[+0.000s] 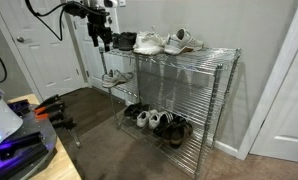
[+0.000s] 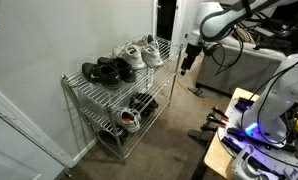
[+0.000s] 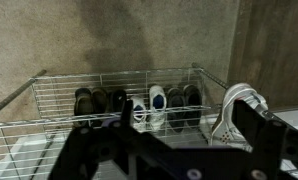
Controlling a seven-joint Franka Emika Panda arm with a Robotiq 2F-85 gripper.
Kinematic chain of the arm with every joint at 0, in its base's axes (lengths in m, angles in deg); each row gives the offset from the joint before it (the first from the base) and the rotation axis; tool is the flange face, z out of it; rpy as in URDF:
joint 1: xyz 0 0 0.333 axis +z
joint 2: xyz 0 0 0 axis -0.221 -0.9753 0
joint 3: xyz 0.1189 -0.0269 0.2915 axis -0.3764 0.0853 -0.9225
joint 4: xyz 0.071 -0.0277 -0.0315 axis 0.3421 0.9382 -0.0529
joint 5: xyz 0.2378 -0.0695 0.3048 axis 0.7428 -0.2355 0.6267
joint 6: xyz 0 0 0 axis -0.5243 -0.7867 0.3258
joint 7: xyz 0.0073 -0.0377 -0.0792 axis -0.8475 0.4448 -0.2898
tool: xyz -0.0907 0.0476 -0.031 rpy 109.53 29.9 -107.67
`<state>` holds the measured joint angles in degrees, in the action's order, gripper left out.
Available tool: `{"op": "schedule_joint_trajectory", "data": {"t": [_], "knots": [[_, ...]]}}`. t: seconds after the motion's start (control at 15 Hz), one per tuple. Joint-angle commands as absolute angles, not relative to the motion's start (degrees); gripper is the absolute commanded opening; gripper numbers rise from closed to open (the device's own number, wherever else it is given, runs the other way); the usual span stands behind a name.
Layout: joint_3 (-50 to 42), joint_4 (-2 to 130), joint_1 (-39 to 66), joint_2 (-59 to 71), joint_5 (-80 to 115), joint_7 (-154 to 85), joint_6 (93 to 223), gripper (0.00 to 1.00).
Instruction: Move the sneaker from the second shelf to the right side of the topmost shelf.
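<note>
one sneaker (image 1: pixel 114 76), likely light and soft, by the end edge of the rack's middle tier (image 1: pixel 176 90); i'd pinch the stiffer heel collar. hand (image 1: pixel 97 42) looks open, empty.

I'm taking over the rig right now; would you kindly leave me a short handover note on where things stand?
Gripper: looks open and empty, hanging in front of the rack's long side, about level with the topmost shelf.
Sneaker: lies on the second shelf, at the left end, not grasped.
Topmost shelf: holds black shoes and white sneakers; the right end looks bare.
Done: nothing moved yet.
Left: reach in, grasp the sneaker, lift it out and set it on the right side of the topmost shelf.
</note>
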<state>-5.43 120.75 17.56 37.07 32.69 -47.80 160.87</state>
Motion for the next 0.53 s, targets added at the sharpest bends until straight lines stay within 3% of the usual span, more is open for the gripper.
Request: {"op": "schedule_joint_trajectory", "data": {"t": [0.0,0.47], "knots": [[-9.11,120.49,18.59,32.29,32.3,-44.2,165.63,1.0],[-14.25,117.53,21.32,20.87,32.81,-40.48,172.15,1.0]]}}
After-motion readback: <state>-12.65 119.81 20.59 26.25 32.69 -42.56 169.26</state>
